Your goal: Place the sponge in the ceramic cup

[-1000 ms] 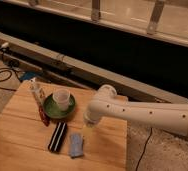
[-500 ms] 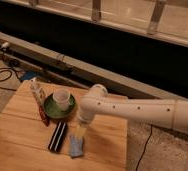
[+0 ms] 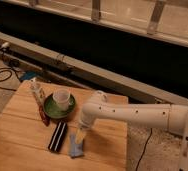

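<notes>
The light-blue sponge (image 3: 76, 148) lies flat on the wooden table (image 3: 17, 130) near its front right part. My gripper (image 3: 80, 136) hangs from the white arm straight above the sponge, its tip at the sponge's far end. The white ceramic cup (image 3: 61, 98) stands upright on a dark green saucer (image 3: 58, 108) farther back and to the left, apart from the gripper.
A black-and-white striped bar (image 3: 57, 136) lies just left of the sponge. A red-handled tool (image 3: 43, 116) and a slim white bottle (image 3: 36, 92) lie left of the saucer. The table's right edge runs well to the right of the sponge. Cables lie on the floor at left.
The arm has moved a little left and down, bringing the gripper from right of the saucer to just over the sponge. The sponge and cup have not moved.
</notes>
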Robot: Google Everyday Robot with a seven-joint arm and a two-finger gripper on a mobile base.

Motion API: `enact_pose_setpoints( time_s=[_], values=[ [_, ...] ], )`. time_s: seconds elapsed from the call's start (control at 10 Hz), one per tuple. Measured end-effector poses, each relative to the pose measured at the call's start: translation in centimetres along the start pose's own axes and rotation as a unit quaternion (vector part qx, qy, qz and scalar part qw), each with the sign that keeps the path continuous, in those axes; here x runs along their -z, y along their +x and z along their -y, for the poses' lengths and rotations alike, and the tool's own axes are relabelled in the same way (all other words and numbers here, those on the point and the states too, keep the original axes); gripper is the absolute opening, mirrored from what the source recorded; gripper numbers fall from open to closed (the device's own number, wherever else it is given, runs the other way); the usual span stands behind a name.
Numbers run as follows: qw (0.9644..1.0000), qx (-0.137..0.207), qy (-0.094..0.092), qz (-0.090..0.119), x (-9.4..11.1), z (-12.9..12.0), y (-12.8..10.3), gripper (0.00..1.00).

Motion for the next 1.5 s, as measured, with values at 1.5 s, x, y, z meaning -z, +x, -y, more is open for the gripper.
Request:
enact_pose_setpoints(
  time_s=[1.5],
  values=[
    [0.9993,-0.031,-0.009,0.02,-2.4,-0.2,1.9,0.42]
  ],
)
